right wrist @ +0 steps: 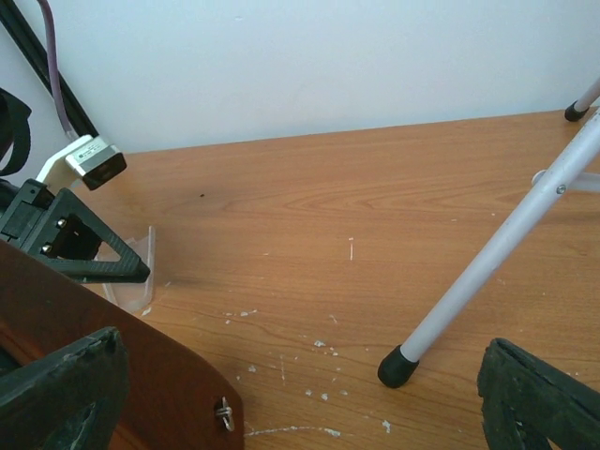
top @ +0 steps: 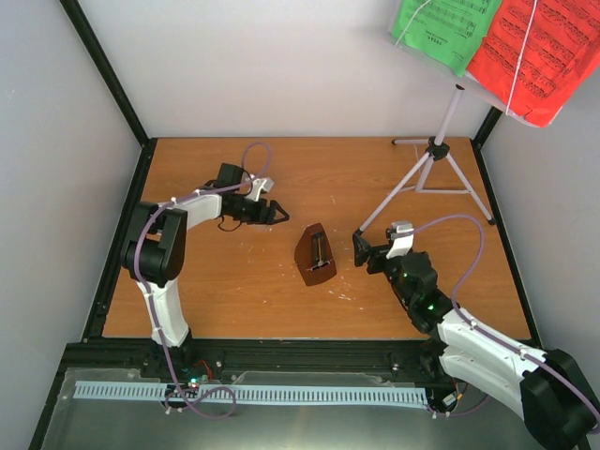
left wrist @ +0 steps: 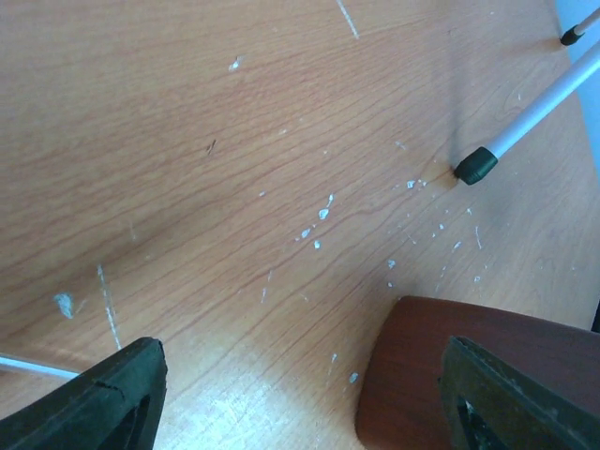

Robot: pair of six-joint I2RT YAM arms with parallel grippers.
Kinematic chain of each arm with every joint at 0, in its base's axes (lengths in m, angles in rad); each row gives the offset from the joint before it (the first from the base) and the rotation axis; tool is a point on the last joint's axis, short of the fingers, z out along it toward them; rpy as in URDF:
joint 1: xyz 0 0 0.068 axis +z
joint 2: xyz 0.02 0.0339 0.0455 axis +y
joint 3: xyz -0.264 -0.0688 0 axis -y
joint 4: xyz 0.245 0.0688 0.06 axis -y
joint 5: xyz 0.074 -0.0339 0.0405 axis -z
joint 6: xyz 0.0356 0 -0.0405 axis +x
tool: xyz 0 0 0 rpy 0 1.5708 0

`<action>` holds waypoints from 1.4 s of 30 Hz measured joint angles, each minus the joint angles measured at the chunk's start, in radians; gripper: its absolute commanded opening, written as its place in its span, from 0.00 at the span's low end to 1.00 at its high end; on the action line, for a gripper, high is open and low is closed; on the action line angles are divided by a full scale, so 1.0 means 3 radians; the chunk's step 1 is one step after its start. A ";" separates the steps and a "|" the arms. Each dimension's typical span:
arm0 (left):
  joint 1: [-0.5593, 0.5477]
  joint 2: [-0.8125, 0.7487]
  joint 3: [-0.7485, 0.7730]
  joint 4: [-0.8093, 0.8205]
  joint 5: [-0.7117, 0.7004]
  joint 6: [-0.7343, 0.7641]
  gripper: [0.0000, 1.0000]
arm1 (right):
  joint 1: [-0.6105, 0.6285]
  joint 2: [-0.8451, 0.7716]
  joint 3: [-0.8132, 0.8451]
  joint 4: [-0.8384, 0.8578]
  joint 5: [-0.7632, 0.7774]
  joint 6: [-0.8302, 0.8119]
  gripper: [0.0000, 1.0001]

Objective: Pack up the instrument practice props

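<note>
The dark brown pyramid metronome [top: 316, 255] stands on the table's middle. It shows at the bottom right of the left wrist view [left wrist: 412, 375] and the bottom left of the right wrist view [right wrist: 131, 384]. My left gripper [top: 281, 215] is open and empty just left of it [left wrist: 300, 361]. A clear plastic piece [right wrist: 136, 272] stands by its fingertip. My right gripper [top: 359, 246] is open and empty just right of the metronome [right wrist: 302, 352], beside a leg foot [right wrist: 398, 367] of the white tripod music stand [top: 431, 169]. Green [top: 445, 28] and red [top: 534, 52] music sheets sit on the stand.
The wooden table [top: 234, 300] is framed by black rails and grey walls. The stand's legs spread over the back right; one foot [left wrist: 475, 166] is near the metronome. White flecks dot the table surface.
</note>
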 measured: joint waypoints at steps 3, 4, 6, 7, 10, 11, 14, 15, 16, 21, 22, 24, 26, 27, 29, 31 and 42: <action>0.0017 -0.0067 0.0003 -0.0006 -0.0065 0.0131 0.80 | 0.0000 -0.0031 0.0000 -0.0011 -0.0011 -0.0001 1.00; 0.0024 -0.0089 0.0005 -0.0018 -0.0111 0.0177 0.80 | 0.0000 -0.0053 0.0000 -0.0028 -0.0011 -0.0001 1.00; 0.0052 -0.0123 0.0008 -0.0055 -0.0206 0.0272 0.78 | 0.0000 -0.0111 0.0000 -0.0056 -0.0011 -0.0001 1.00; 0.0084 -0.0137 0.0008 -0.0074 -0.0258 0.0334 0.78 | 0.0000 -0.0158 0.0000 -0.0071 -0.0011 -0.0001 1.00; 0.0234 -0.0178 -0.0010 -0.0102 -0.0356 0.0482 0.71 | 0.0000 -0.0219 0.0000 -0.0061 -0.0010 0.0000 1.00; 0.0280 -0.0186 -0.0018 -0.0112 -0.0378 0.0515 0.70 | 0.0000 -0.0216 0.0000 -0.0055 -0.0010 0.0000 1.00; 0.0389 -0.0186 -0.0018 -0.0167 -0.0415 0.0633 0.65 | 0.0000 -0.0158 0.0000 -0.0045 -0.0028 -0.0001 1.00; 0.0411 -0.0184 -0.0018 -0.0184 -0.0413 0.0664 0.64 | 0.0000 -0.0135 0.0000 -0.0048 -0.0039 -0.0003 1.00; 0.0416 -0.0179 -0.0010 -0.0206 -0.0409 0.0690 0.63 | 0.0000 -0.0116 0.0000 -0.0048 -0.0050 -0.0003 1.00; 0.0394 -0.0066 0.0093 -0.0304 -0.0381 0.0752 0.62 | 0.0000 -0.0107 0.0000 -0.0033 -0.0089 -0.0017 1.00; 0.0392 -0.0055 0.0093 -0.0312 -0.0392 0.0753 0.62 | 0.0000 -0.0107 0.0000 -0.0028 -0.0092 -0.0024 1.00; 0.0385 -0.0033 0.0093 -0.0329 -0.0476 0.0753 0.62 | 0.0000 -0.0107 0.0000 -0.0020 -0.0097 -0.0031 1.00; 0.0385 -0.0006 0.0099 -0.0334 -0.0584 0.0749 0.62 | 0.0000 -0.0106 0.0000 -0.0020 -0.0099 -0.0037 1.00; 0.0385 0.0011 0.0107 -0.0338 -0.0629 0.0748 0.62 | 0.0000 -0.0104 0.0000 -0.0020 -0.0102 -0.0039 1.00; 0.0385 0.0043 0.0120 -0.0343 -0.0704 0.0739 0.62 | 0.0000 -0.0103 0.0000 -0.0020 -0.0108 -0.0048 1.00; 0.0385 0.0053 0.0122 -0.0350 -0.0785 0.0729 0.62 | 0.0000 -0.0102 0.0000 -0.0020 -0.0109 -0.0055 1.00; 0.0381 0.0069 0.0173 -0.0390 -0.1302 0.0598 0.63 | 0.0000 -0.0078 0.0000 -0.0020 -0.0111 -0.0095 1.00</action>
